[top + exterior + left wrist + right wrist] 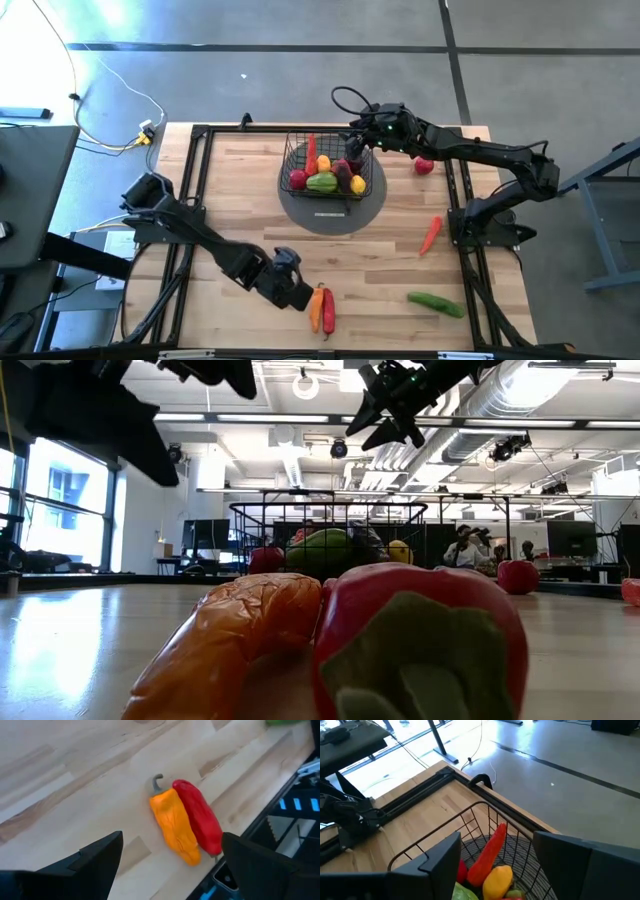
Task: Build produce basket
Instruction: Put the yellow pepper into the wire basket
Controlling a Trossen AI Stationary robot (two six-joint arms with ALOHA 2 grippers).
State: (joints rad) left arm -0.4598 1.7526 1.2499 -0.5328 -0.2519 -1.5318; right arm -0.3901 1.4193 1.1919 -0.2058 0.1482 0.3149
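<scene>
Now the right gripper [362, 140] hangs over the far right edge of the basket [296, 148], fingers spread apart with nothing between them. From the right wrist view the two dark fingers [435, 862] frame the basket's wire rim, and down inside sit a long red pepper [487, 852] leaning upright against the mesh and an orange-yellow piece [497, 880] beside it. From above, the basket rests on a round grey mat [372, 200] near the far middle of the table [240, 190], already holding a green pepper [321, 183], a red piece, something orange and a dark purple piece.

Over at the near edge, the left gripper [298, 293] sits low, just beside a pair of peppers, its fingers wide apart and empty. The left wrist view shows that pair clearly: an orange pepper [174, 827] and a red pepper [200, 815] lying side by side, touching, on the bare wood.

Loose produce on the right side: a red tomato [424, 166] near the right arm, a slim red chili [430, 235] further forward, and a green cucumber [436, 303] near the front edge.
</scene>
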